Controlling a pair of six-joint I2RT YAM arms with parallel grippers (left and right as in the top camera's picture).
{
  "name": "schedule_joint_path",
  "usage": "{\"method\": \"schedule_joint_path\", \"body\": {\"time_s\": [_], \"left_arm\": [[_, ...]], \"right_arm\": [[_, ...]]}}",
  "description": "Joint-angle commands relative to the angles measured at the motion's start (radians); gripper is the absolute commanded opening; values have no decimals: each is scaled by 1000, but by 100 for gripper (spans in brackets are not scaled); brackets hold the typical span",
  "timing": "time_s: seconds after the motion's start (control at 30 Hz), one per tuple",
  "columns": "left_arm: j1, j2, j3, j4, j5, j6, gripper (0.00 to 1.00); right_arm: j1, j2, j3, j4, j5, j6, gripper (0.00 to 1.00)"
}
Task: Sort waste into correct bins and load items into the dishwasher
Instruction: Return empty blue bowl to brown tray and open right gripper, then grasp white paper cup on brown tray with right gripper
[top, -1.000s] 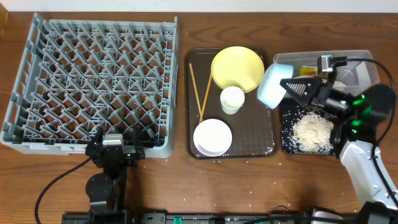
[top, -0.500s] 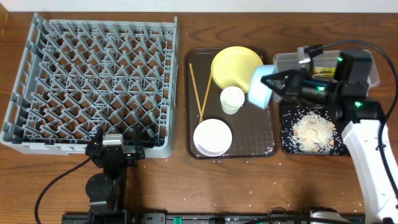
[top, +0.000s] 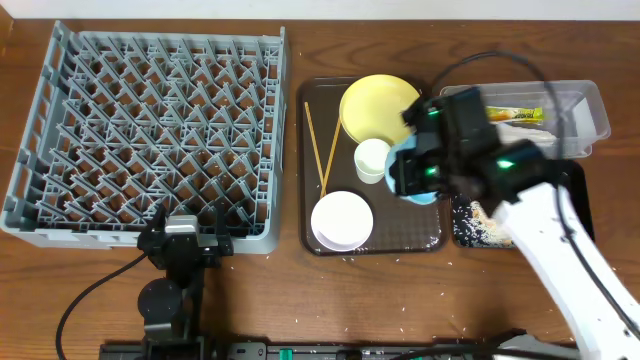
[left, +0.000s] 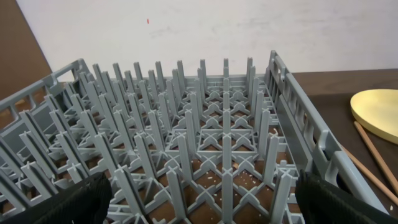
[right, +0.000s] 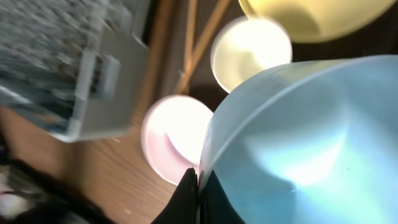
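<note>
My right gripper (right: 198, 186) is shut on the rim of the light blue bowl (right: 298, 137), which it holds in the air over the right part of the brown serving tray (top: 432, 232). In the overhead view the right gripper (top: 425, 170) covers most of the blue bowl (top: 422, 197). On that tray lie the yellow plate (top: 380, 108), the small white cup (top: 372, 160), the white bowl (top: 341, 220) and the chopsticks (top: 321, 148). The grey dish rack (top: 150, 135) fills the left. My left gripper (top: 185, 240) stands open at its near edge, with its fingers (left: 81, 202) at the frame's lower corners.
A clear tub (top: 590, 110) at the back right holds a yellow-green wrapper (top: 515, 115). Below it a black tray (top: 462, 232) with beige crumbs (top: 485, 218) is partly hidden by my right arm. Loose crumbs dot the table's front edge.
My right arm has carried the blue bowl leftward, from above the brown serving tray's right edge to further over that tray. The left arm has not moved.
</note>
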Motion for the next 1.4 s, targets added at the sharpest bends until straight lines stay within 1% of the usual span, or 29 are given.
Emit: {"method": "schedule_joint_path", "body": {"time_s": [0.0, 0.23, 0.33, 0.57, 0.63, 0.77, 0.87, 1.0, 1.1, 1.17, 1.23, 1.3, 1.37], "left_arm": [[6, -6, -27, -14, 10, 3, 95], [6, -6, -27, -14, 10, 3, 95], [6, -6, -27, -14, 10, 3, 95], [6, -6, -27, -14, 10, 3, 95], [6, -6, -27, -14, 10, 3, 95], [6, -6, -27, -14, 10, 3, 95], [6, -6, -27, -14, 10, 3, 95], [6, -6, -27, -14, 10, 3, 95], [6, -6, -27, -14, 10, 3, 95], [6, -6, -27, -14, 10, 3, 95], [6, -6, -27, -14, 10, 3, 95], [6, -6, -27, -14, 10, 3, 95], [6, -6, -27, -14, 10, 3, 96]], "right_arm": [[58, 97, 7, -36, 146, -31, 1], [95, 256, 6, -124, 193, 43, 1], [95, 290, 6, -142, 230, 76, 1], [95, 304, 6, -125, 256, 99, 2], [95, 304, 6, -118, 256, 99, 6], [95, 304, 6, -116, 255, 99, 10], [95, 304, 6, -111, 255, 99, 10], [95, 302, 6, -86, 255, 99, 5], [92, 289, 31, -59, 251, 98, 5], [91, 276, 87, -49, 252, 77, 9], [91, 275, 138, -39, 257, 51, 16], [91, 275, 183, -25, 307, 50, 19], [87, 275, 193, 1, 353, 58, 25]]}}
